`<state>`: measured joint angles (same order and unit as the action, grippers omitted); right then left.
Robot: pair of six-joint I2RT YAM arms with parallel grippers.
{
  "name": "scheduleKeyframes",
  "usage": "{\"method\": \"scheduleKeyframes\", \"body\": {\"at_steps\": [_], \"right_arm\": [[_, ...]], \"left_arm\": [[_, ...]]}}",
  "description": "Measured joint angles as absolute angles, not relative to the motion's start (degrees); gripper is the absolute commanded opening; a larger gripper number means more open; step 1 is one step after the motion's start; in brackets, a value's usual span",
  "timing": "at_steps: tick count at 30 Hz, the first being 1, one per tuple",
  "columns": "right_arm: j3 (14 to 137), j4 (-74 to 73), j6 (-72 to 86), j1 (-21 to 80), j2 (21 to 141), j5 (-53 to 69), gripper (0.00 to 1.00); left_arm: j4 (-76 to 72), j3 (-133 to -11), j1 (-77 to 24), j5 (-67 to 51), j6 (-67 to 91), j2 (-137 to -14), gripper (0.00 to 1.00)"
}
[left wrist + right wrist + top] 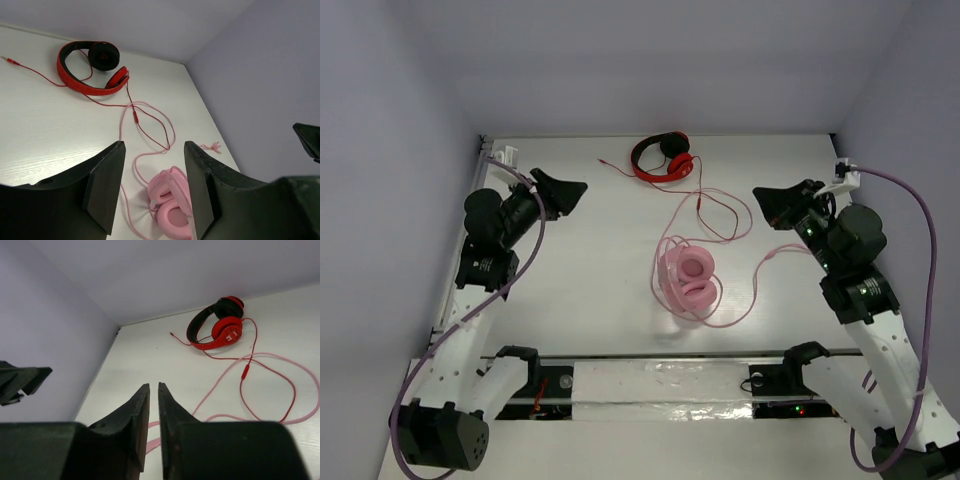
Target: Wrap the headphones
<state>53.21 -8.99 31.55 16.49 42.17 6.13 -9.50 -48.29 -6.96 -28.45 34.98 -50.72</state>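
Pink headphones [686, 277] look light w/ rigid cups, cable [767, 260] thin & floppy, so I'd grab the band; left tool [568, 190] half-open, right tool [766, 197] closed, both empty.

The left claw [566, 189] hangs raised with fingers parted and empty, the right claw [763, 196] raised opposite, fingers pressed together.

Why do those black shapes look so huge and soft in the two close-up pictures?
Left wrist view: the left gripper sits right at the lens, so it looms and blurs; right wrist view: same for the right gripper; top view: even light, faint shadows, glare on the shiny strip.
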Motion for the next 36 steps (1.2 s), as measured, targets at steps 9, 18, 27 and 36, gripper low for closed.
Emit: {"method": "scheduleKeyframes", "body": {"at_steps": [9,18,27,36], "right_arm": [[53.2,-8.3,32.4,16.5,39.3,7.8,0.0],[53.2,-9.1,32.4,16.5,35.6,6.8,0.01],[53.2,-10.3,31.5,16.5,34.5,4.8,0.65],[51.5,-10.6,31.7,16.5,35.3,7.6,0.69]], "left_arm": [[-10.3,-55.3,-28.3,-13.5,36.9,-55.2,0.0],[11.1,-73.6,-57.8,32.2,31.8,-71.9,0.0],[41.3,-84.4,-70.7,51.6,42.3,-90.8,0.51],[57.0,-91.9,-78.5,51.6,53.4,-94.5,0.59]]}}
